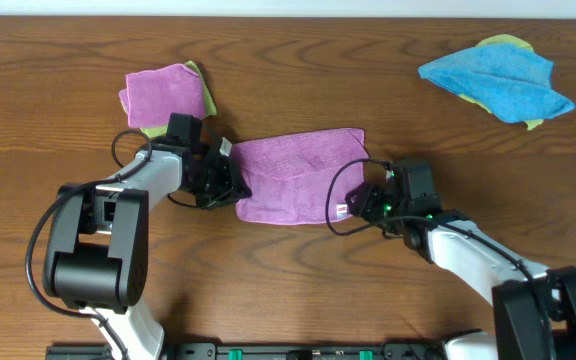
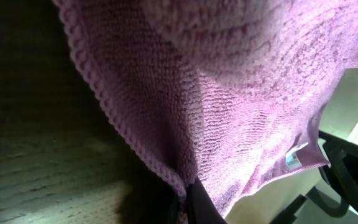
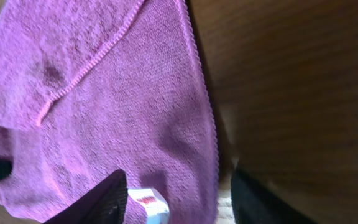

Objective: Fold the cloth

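The purple cloth (image 1: 298, 175) lies mid-table, partly folded, with its white tag (image 1: 343, 210) at the near right corner. My left gripper (image 1: 230, 185) is at the cloth's left edge. In the left wrist view it (image 2: 188, 199) is shut on the hemmed edge, and the cloth (image 2: 229, 93) lies below the camera. My right gripper (image 1: 356, 203) is at the near right corner. In the right wrist view it (image 3: 179, 205) is open. Its fingers straddle the right edge of the cloth (image 3: 117, 112), next to the tag (image 3: 151, 205).
A second, folded purple cloth (image 1: 163, 93) lies on a yellow-green cloth (image 1: 200, 90) at the back left, close behind my left arm. A bright blue cloth (image 1: 498, 78) lies on another yellow-green one at the back right. The surface is a wooden table (image 1: 58, 120).
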Controlling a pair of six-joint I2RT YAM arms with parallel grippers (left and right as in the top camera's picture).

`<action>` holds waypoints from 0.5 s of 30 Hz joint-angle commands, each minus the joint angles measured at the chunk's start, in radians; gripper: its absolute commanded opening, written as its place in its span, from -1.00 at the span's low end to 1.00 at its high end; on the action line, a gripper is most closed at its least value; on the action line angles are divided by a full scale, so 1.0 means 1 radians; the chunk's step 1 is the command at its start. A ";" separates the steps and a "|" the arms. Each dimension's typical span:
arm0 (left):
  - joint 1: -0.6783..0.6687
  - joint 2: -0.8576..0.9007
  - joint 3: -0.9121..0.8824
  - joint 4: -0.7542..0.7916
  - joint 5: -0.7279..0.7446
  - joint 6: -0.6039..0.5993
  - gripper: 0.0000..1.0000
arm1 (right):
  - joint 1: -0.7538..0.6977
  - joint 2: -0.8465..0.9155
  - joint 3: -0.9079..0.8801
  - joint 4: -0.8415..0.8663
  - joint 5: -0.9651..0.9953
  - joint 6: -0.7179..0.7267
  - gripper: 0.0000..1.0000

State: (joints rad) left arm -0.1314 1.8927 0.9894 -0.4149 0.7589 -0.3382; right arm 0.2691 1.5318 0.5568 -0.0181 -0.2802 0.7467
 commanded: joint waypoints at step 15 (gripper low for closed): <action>0.008 -0.085 -0.008 -0.038 0.043 0.051 -0.88 | 0.000 0.088 -0.003 0.082 -0.025 0.041 -0.98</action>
State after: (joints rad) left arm -0.1314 1.8633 0.9894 -0.4377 0.7898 -0.3202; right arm 0.2695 1.6165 0.5621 0.0753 -0.3073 0.7948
